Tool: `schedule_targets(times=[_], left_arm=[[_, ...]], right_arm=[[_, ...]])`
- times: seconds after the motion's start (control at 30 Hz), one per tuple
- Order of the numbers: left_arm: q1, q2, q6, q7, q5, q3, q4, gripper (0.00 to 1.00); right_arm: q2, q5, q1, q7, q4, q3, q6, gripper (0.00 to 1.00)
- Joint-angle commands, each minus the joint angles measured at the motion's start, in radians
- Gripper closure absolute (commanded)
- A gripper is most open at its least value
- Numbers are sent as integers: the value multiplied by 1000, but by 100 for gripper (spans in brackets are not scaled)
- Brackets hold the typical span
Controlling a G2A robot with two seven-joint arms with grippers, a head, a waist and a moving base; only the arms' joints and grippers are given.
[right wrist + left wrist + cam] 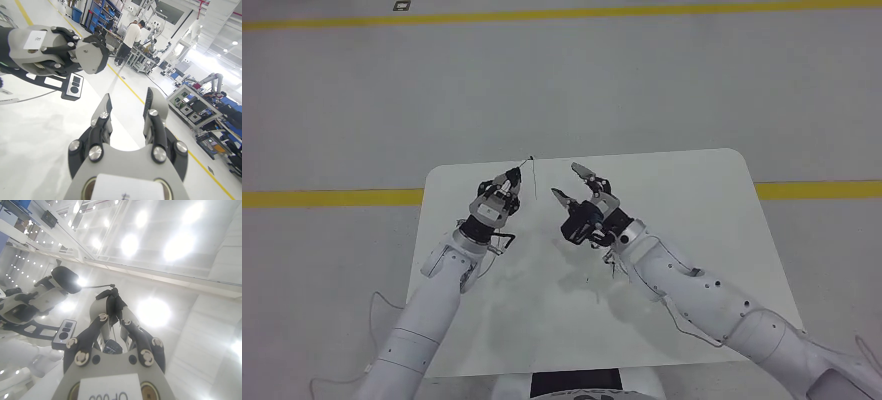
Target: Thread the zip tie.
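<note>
From above, zip tie mere hairline, head and tail too small to tell. In left wrist view, clamped left tool hides gripped stretch; glare swallows strap's far end. Near edge of worktop partly lost under arms.

zip tie: black | table: white | left gripper, right gripper: grey, black | floor stripes: yellow

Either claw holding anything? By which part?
Left claw is shut on the zip tie, pinching its strap; which end cannot be told. Right claw is open, holding nothing.
</note>
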Motion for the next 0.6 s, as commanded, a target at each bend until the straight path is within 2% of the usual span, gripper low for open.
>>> schedule_targets(times=[0.0, 0.23, 0.33, 0.57], left_arm=[[-1, 1, 5, -3, -1, -6, 0, 100], [-9, 2, 26, -14, -17, -19, 12, 100], [-18, 2, 42, -19, -17, -19, 24, 100], [-18, 2, 42, -19, -17, -19, 24, 100]], right_arm=[[8, 31, -28, -21, -2, 43, -21, 0], [24, 97, -101, -65, -6, 153, -71, 0], [24, 98, -104, -65, -5, 159, -76, 0], [24, 98, -104, -65, -5, 159, -76, 0]])
